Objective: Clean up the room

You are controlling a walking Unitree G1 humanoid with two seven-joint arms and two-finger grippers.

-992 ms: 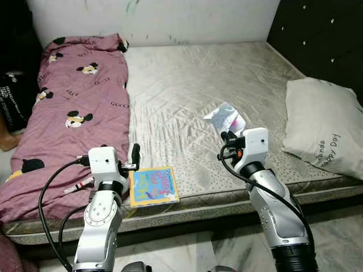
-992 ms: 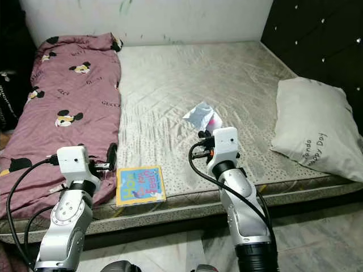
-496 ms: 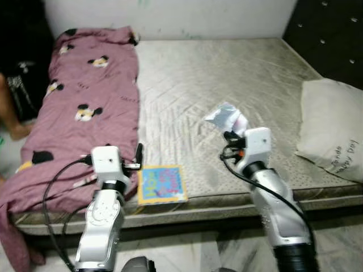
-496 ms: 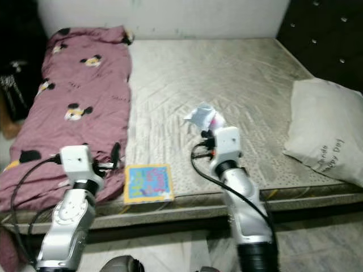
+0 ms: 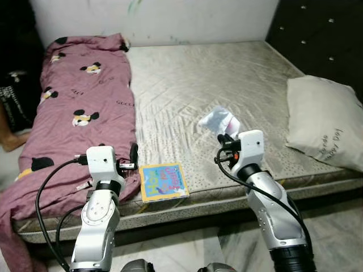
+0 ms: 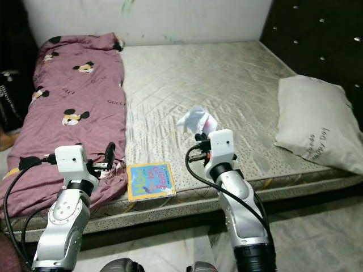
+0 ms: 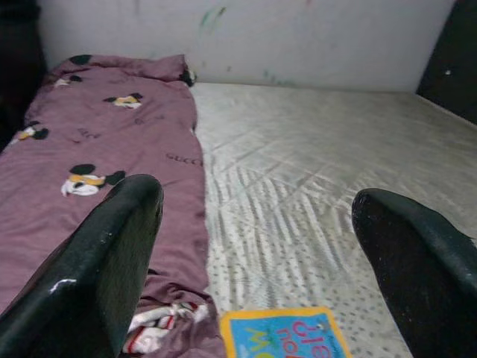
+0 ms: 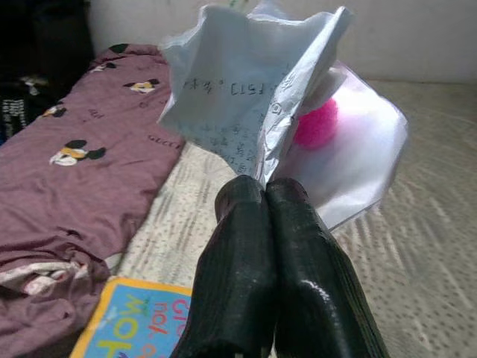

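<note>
Right gripper (image 8: 262,195) clamped on crumpled plastic wrapper (image 8: 283,112) above mattress (image 5: 187,85); left gripper (image 7: 261,246) apart, idle. Next: bin wrapper.

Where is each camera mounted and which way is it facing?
Eye views: on the head, looking down at the bed; both arms show.
Left wrist: along the open left hand toward the blanket and book.
Right wrist: along the right hand, shut on a packet.
All share the book.
</note>
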